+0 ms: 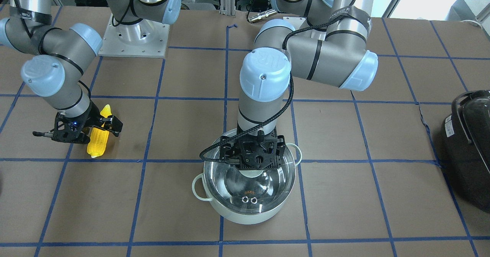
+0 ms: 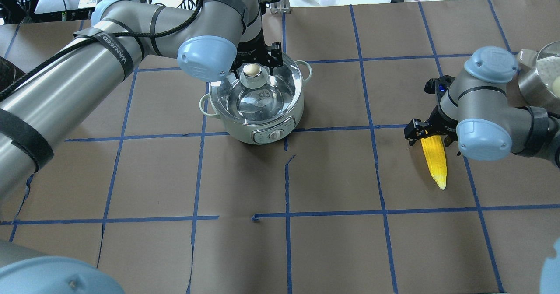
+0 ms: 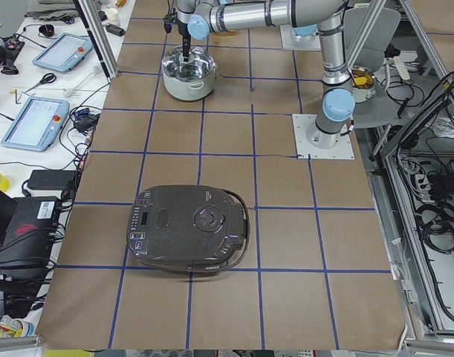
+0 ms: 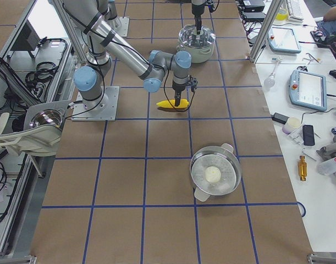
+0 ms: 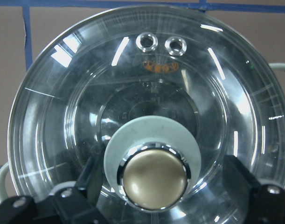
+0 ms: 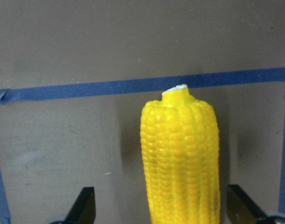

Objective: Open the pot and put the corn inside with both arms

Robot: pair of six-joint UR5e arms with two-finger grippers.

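Pre-grasp, both arms. The pot [image 2: 262, 130] has its glass lid [image 5: 63, 116] on. L gripper [image 1: 255, 155] hangs over it, jaws wide either side of the knob [image 5: 154, 179], empty. Next: shut on knob, lift straight. The corn [image 2: 435, 160] lies flat well to pot's R, long axis fore-aft, tip twd robot. R gripper [image 6: 162, 207] straddles it, jaws wide, not touching. Next: close across it.

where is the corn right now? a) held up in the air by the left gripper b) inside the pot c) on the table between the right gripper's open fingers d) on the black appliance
c: the corn lies flat on the table, with the right gripper open and a finger on either side of it, well away from the pot, whose lid is on.
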